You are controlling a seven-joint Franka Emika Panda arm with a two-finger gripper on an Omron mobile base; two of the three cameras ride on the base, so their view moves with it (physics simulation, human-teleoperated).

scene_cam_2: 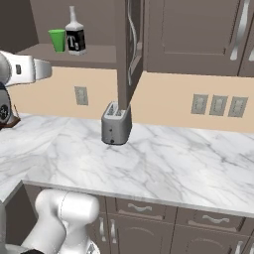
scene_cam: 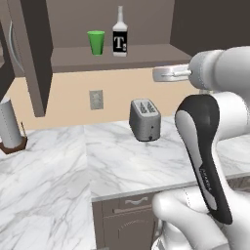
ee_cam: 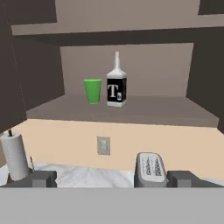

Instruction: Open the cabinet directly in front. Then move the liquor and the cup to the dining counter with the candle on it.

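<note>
Green cup (ee_cam: pixel 92 90) and the liquor (ee_cam: pixel 117 85) stand upright on the bottom shelf of the cabinet (ee_cam: pixel 131 109), both doors swung open. Taking the liquor as landmark: cup is just to its left, near but not touching, same shelf, both toward the shelf's left-centre w/ bare shelf stretching off to the bottle's right. Bottle has a white body, pale neck, black label w/ white T facing out.

Below the liquor, on the beige wall, a wall outlet (ee_cam: pixel 103 145). Lower and a bit right of the bottle, a silver toaster (scene_cam: pixel 145 119) sits on the white marble worktop (scene_cam: pixel 112 161). Far lower left of the bottle, a paper towel roll (scene_cam: pixel 10 122) stands upright on a dark wooden base, same worktop.

Gripper (ee_cam: pixel 111 179) is spread wide, nothing between the fingers (ee_cam: pixel 41 178), holding nothing. It's level w/ the wall under the shelf, well short of the liquor and apart from it; in hand view the bottle sits nearly centred above the finger gap. Right door's edge hangs above the toaster in right base view, right of the bottle.
</note>
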